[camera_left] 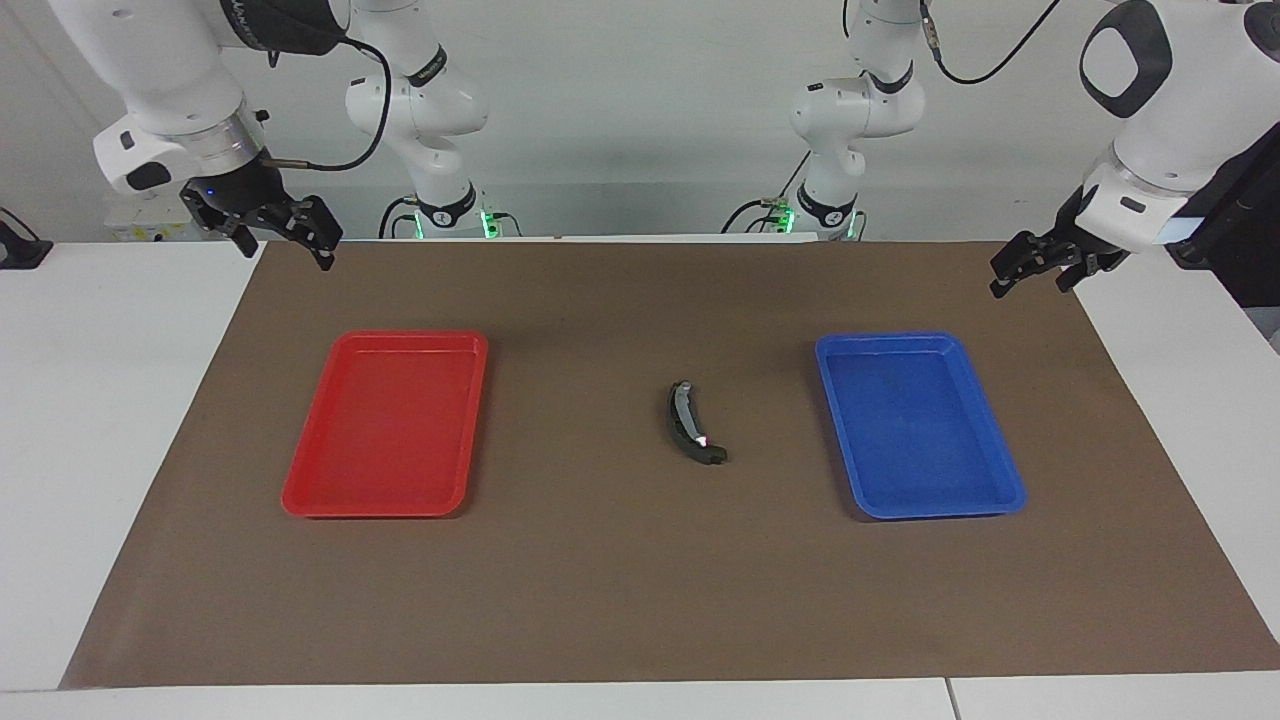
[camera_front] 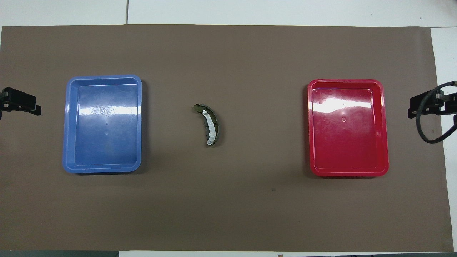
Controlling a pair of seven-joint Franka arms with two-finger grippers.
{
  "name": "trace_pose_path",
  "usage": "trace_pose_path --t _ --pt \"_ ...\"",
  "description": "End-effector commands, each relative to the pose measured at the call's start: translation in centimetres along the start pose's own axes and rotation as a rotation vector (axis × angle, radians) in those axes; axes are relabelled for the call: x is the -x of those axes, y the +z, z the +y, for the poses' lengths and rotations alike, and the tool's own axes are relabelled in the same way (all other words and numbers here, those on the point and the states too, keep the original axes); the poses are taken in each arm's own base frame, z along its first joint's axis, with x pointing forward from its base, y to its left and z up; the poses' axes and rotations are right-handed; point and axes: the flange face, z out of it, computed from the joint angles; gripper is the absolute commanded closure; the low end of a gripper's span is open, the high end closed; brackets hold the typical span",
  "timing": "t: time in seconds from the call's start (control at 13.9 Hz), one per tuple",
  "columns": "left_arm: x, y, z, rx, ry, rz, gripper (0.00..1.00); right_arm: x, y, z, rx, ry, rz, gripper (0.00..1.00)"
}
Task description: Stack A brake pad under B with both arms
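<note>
B, a black crescent with a lighter grey band and a small bright spot, lies alone on the brown mat midway between the two trays. The A brake pad is hidden; no separate short pad shows. My right gripper hangs open and empty over the mat's edge at the right arm's end, clear of the red tray. Over the mat's edge at the other end, my left gripper waits open and empty.
A red tray lies toward the right arm's end and a blue tray toward the left arm's end; both hold nothing. The brown mat covers most of the white table.
</note>
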Motion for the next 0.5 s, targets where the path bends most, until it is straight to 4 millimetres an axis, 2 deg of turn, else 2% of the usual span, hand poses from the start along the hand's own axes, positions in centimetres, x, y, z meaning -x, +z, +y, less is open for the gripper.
trace_pose_path --t 0.0,0.14,0.43 --pt "0.43 -0.13 -0.10 0.006 -0.009 0.010 0.01 1.33 0.21 0.15 -0.033 -0.004 -0.009 0.00" --pt "0.43 -0.13 -0.10 0.006 -0.009 0.010 0.01 1.12 -0.52 -0.25 -0.060 -0.005 0.000 0.00" --pt "0.43 -0.06 -0.10 0.006 -0.009 0.009 0.01 0.88 -0.53 -0.14 -0.048 -0.014 0.012 0.00"
